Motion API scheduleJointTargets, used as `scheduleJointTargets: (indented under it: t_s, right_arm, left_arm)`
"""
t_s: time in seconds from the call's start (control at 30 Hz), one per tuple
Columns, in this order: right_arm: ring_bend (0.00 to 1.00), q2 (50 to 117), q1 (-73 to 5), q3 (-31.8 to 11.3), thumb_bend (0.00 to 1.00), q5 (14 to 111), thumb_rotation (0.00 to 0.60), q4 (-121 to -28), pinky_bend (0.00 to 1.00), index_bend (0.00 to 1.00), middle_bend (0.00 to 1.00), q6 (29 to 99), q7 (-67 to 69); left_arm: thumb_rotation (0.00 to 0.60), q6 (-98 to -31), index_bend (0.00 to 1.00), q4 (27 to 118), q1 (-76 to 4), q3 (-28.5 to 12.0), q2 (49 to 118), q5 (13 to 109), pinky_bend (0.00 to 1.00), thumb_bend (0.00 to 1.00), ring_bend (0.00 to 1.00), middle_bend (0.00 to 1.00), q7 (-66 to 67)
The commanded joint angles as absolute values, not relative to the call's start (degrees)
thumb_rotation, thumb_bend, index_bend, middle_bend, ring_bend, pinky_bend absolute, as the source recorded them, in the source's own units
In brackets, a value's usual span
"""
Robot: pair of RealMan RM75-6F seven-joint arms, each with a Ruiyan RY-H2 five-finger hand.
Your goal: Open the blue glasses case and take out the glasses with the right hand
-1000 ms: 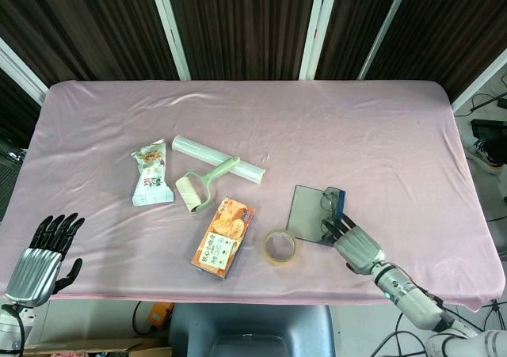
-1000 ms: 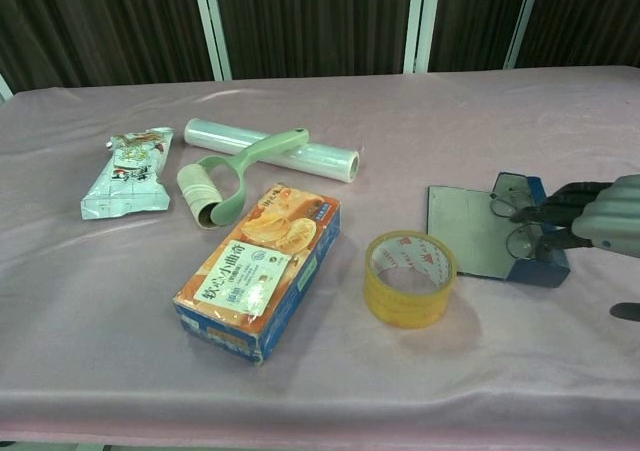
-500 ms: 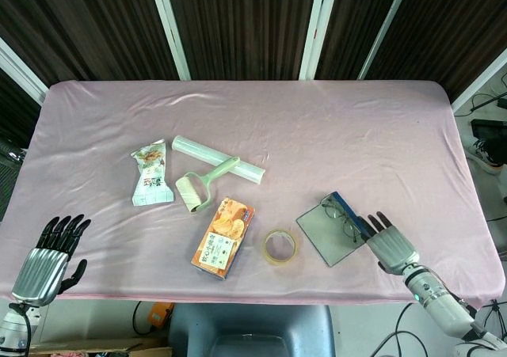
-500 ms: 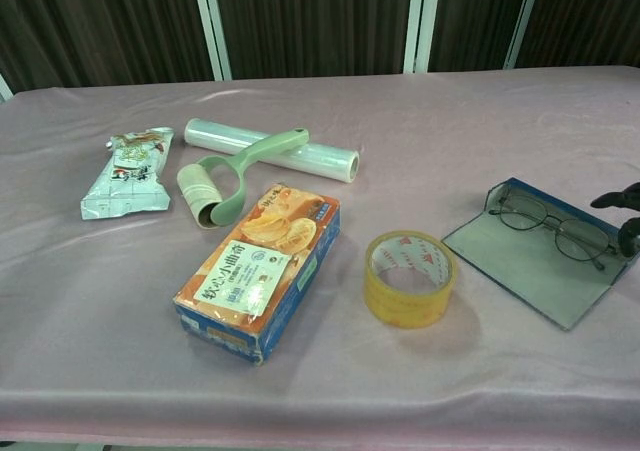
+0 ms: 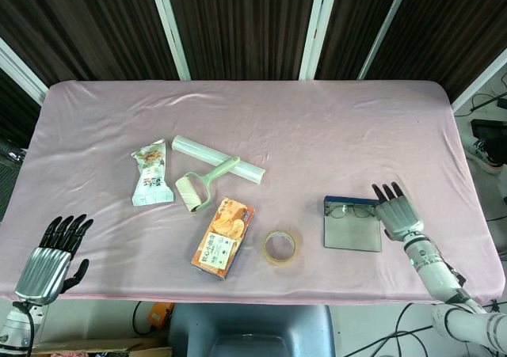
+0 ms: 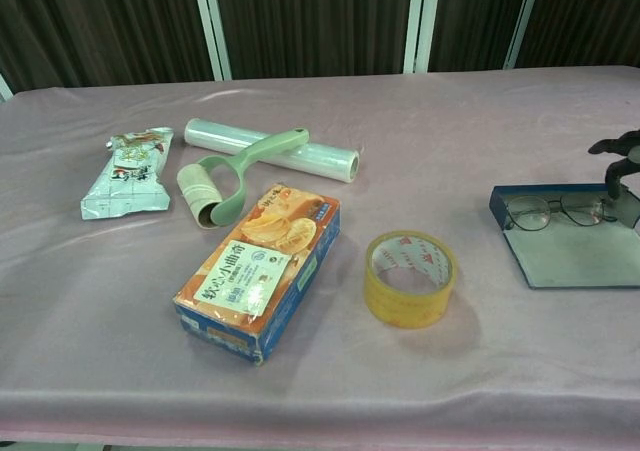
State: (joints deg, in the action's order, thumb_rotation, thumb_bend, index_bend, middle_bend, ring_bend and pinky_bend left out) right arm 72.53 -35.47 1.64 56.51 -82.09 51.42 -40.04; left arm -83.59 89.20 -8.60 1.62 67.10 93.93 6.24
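The blue glasses case [image 5: 352, 237] lies open and flat on the pink cloth at the front right, its grey inside facing up. The glasses [image 5: 349, 210] lie folded open along its far blue edge, and show likewise in the chest view as glasses [image 6: 553, 210] in the case [image 6: 575, 256]. My right hand [image 5: 397, 214] sits just beside the case's right edge, fingers straight and apart, holding nothing; the chest view catches only its dark fingers [image 6: 612, 146] at the frame edge. My left hand [image 5: 49, 258] hovers off the table's front left corner, fingers apart and empty.
A yellow tape roll [image 5: 280, 246] stands left of the case, then an orange snack box [image 5: 223, 237]. Further left lie a green lint roller [image 5: 198, 187], a clear film roll [image 5: 218, 159] and a snack packet [image 5: 151, 175]. The table's front edge runs close behind my right hand.
The case has swung round and shifted right; its lid now lies square with the glasses along the far edge. My right hand moved from over the case to its right side.
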Motion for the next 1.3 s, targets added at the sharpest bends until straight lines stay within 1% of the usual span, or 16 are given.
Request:
scheduleJointTargets:
  t_s: [0.03,0.17,0.3,0.43,0.57,0.7,0.83,0.9,1.03,1.17,1.3]
  right_arm:
    - [0.00,74.4,-36.8,0.1,0.42,55.6,0.600,-79.7,0.00,0.43,0.00,51.0,-40.3]
    - [0.00,74.0,-36.4,-0.1,0.42,56.3,0.600,-80.0,0.00,0.43,0.00,51.8,-38.9]
    - [0.00,71.6,-34.9,-0.3,0.42,60.4,0.600,-82.5,0.00,0.44,0.00,54.5,-34.7]
    - [0.00,70.6,-34.4,-1.6,0.42,63.3,0.600,-82.6,0.00,0.45,0.00,56.3,-30.6]
    - [0.00,72.5,-36.1,-3.3,0.42,63.2,0.600,-79.7,0.00,0.47,0.00,54.1,-28.6]
    - [0.00,75.6,-37.3,-3.5,0.48,63.6,0.600,-75.0,0.00,0.49,0.00,51.6,-27.7]
    - [0.00,78.3,-38.1,-3.6,0.48,63.9,0.600,-71.4,0.00,0.50,0.00,49.4,-25.9]
    - [0.00,78.9,-38.3,-3.7,0.49,64.2,0.600,-70.4,0.00,0.52,0.00,48.9,-25.5]
    - [0.00,79.8,-38.8,-3.8,0.51,64.4,0.600,-69.4,0.00,0.52,0.00,47.9,-25.0]
    - [0.00,80.7,-39.2,-3.9,0.55,64.4,0.600,-68.6,0.00,0.54,0.00,47.1,-25.2]
    - [0.00,81.9,-39.7,-3.9,0.55,64.1,0.600,-67.6,0.00,0.56,0.01,46.2,-25.5]
  left_arm:
    - [0.600,-83.6,0.00,89.2,-8.6,1.5,67.0,93.8,0.00,0.40,0.00,0.03,6.1]
    - [0.600,-84.1,0.00,89.2,-8.4,1.6,66.9,93.8,0.00,0.40,0.00,0.03,5.7]
    - [0.600,-84.2,0.00,89.2,-8.3,1.6,66.8,93.9,0.00,0.40,0.00,0.03,5.5]
    - [0.600,-83.9,0.00,89.2,-8.5,1.7,66.8,94.0,0.00,0.40,0.00,0.03,5.6]
    - [0.600,-83.7,0.00,89.3,-8.6,1.7,66.8,94.1,0.00,0.40,0.00,0.03,5.9]
    - [0.600,-84.1,0.00,89.3,-8.4,1.5,66.7,93.7,0.00,0.41,0.00,0.03,5.5]
    - [0.600,-84.0,0.00,89.3,-8.4,1.4,66.7,93.4,0.00,0.41,0.00,0.03,5.4]
    - [0.600,-83.8,0.00,89.4,-8.4,1.4,66.7,93.3,0.00,0.41,0.00,0.04,5.5]
    - [0.600,-83.5,0.00,89.5,-8.5,1.3,66.7,92.9,0.00,0.41,0.00,0.04,5.6]
    - [0.600,-83.6,0.00,89.6,-8.4,1.4,66.6,93.0,0.00,0.41,0.00,0.04,5.6]
    - [0.600,-83.6,0.00,89.7,-8.5,1.4,66.6,93.0,0.00,0.41,0.00,0.03,5.6]
